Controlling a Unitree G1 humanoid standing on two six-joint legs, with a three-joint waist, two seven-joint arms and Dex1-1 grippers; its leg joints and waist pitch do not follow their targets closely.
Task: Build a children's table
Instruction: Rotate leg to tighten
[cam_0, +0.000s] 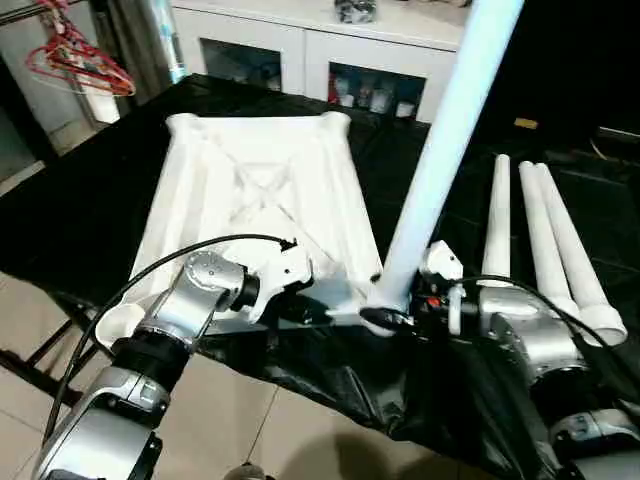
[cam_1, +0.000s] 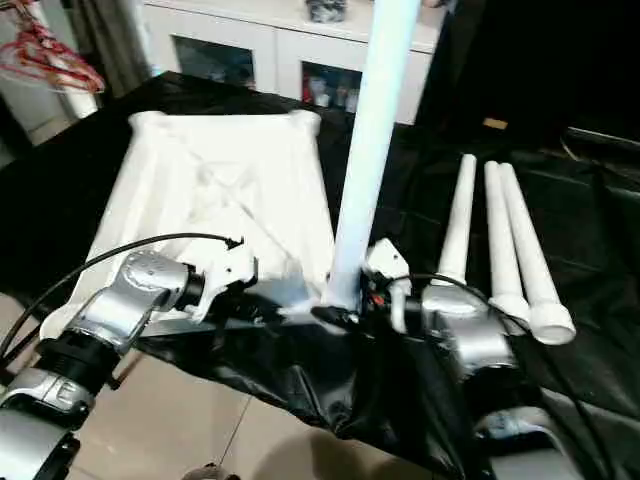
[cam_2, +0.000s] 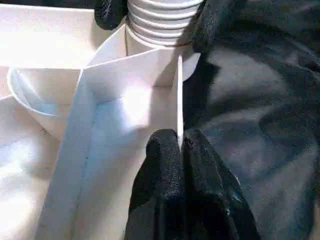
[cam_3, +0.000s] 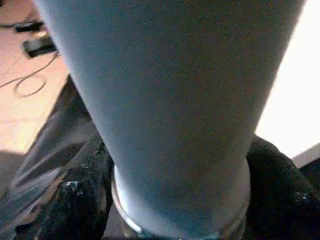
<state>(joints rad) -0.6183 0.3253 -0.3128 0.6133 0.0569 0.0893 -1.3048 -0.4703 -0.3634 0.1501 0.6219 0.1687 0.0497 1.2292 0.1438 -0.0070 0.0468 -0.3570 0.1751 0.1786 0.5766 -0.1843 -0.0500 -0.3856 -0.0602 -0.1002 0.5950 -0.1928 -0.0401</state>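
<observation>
Left eye view takes in the black-covered work surface (cam_0: 90, 200), which runs from the white glass-door cabinet (cam_0: 300, 50) at the far side to a near edge where the cover hangs slack over the tiled floor (cam_0: 230, 420); bare black cloth lies open on the left of the tabletop (cam_0: 260, 190) and in a strip between it and the spare legs. The tabletop lies upside down, ribbed underside up, its far corner sockets well short of the cabinet and its near edge at the surface's near edge; three loose legs (cam_0: 545, 235) lie side by side to its right, the left one a little apart from the other two, their wide ends toward the robot. A fourth leg (cam_0: 440, 150) stands tilted in the near right corner socket (cam_2: 150, 55), its top leaning away past the frame's upper edge; in the left wrist view its ribbed end sits in the socket's mouth. The right gripper (cam_1: 350, 315) spans the leg's base, a black finger on each side; it appears to clasp the tube, though the right wrist view is too close to show contact. The left gripper (cam_2: 180, 145) is pinched shut on the thin upright rim of the tabletop just beside that socket.
</observation>
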